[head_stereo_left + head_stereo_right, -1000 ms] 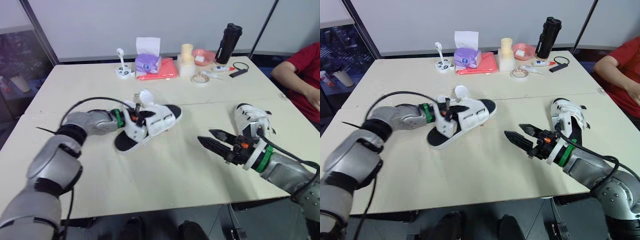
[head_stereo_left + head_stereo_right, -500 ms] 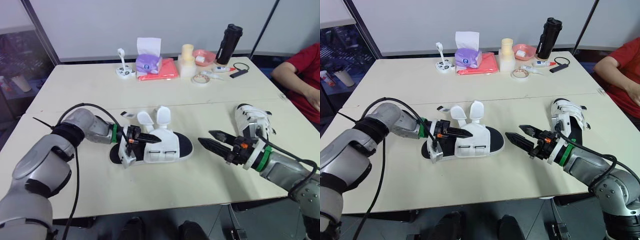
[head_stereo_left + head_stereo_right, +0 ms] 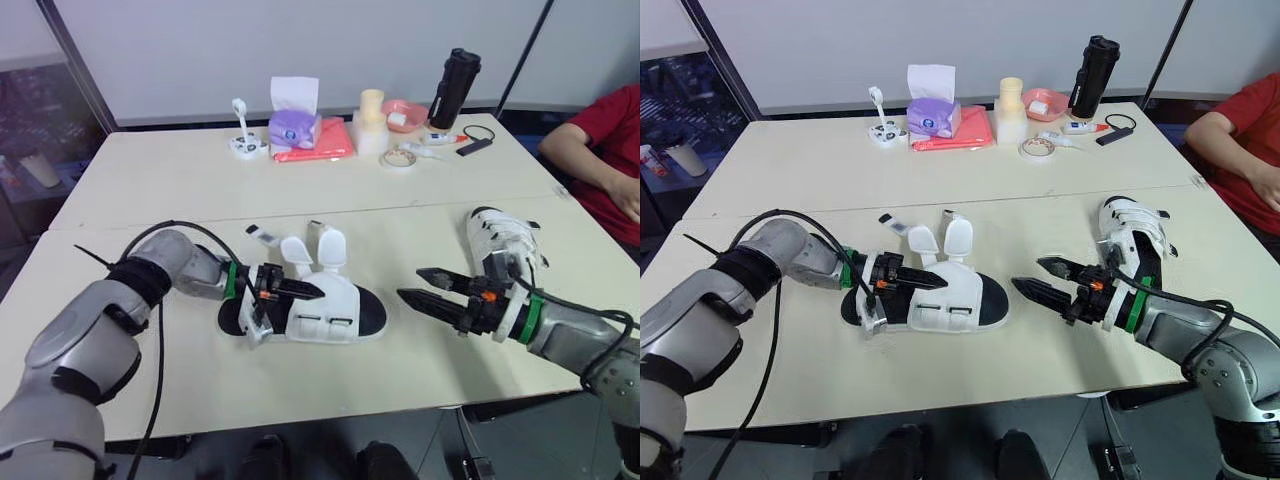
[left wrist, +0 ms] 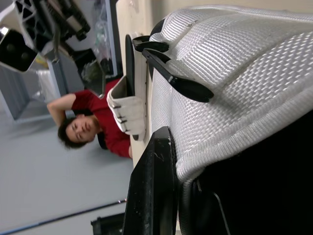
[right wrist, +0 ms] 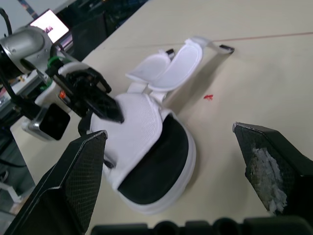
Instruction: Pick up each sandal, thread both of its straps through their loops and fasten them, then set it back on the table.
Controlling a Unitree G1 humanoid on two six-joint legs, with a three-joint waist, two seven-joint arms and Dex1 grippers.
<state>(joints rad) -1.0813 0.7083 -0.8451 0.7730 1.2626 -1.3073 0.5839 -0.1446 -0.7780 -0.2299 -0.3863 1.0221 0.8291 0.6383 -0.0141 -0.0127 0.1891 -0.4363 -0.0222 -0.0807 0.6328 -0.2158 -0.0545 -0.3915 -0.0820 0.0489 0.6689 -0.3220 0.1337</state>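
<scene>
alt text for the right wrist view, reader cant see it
A white sandal with a black footbed lies on a beige table, straps undone, its upper gripped by the left hand. The open right hand frames it with two black fingers.

You had one black finger [image 4: 151, 191] of the left gripper [image 4: 180, 164] lying against the bound edge of the sandal [image 4: 234, 63], whose white mesh upper sat right up against the tool. Past the fingertip, two slim black prongs [image 4: 176, 81] crossed the mesh; what they were could not be told. Far beyond lay a second white sandal [image 4: 124, 105] on the table [image 4: 134, 19], with a person in red [image 4: 93, 129] behind it.
</scene>
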